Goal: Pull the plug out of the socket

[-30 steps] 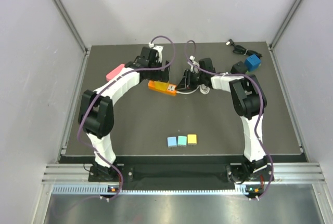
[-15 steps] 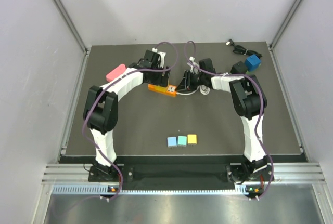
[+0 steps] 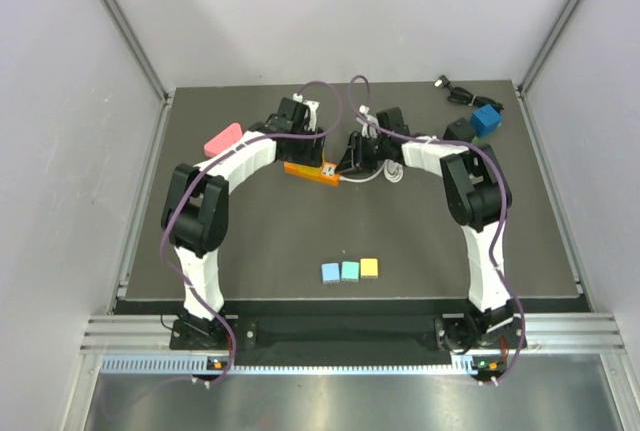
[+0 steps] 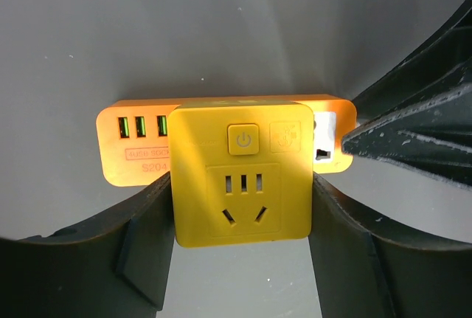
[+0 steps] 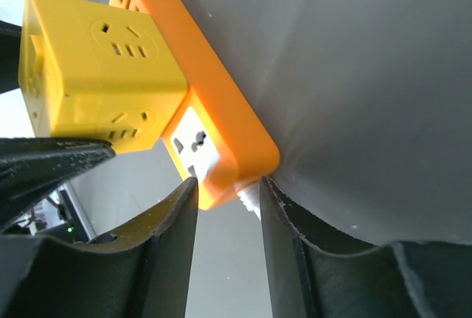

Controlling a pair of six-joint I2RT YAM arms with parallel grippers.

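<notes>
Top external: orange power strip (image 3: 305, 170) sits toward 12 o'clock on the table (image 3: 420, 251), left gripper (image 3: 312, 151) over it, right gripper (image 3: 345, 161) at its 3 o'clock end.
Left wrist: we see the jaws clamped on the yellow adapter cube (image 4: 240, 174), which is seated on the strip.
Right wrist: fingers (image 5: 177, 259) straddle the strip's cord end, cube at 10 o'clock. They don't grip it.

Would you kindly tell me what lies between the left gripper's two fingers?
The yellow cube adapter, plugged onto the orange power strip, fills the gap inside the left gripper, one finger on each side of it; the left wrist view shows this.
</notes>
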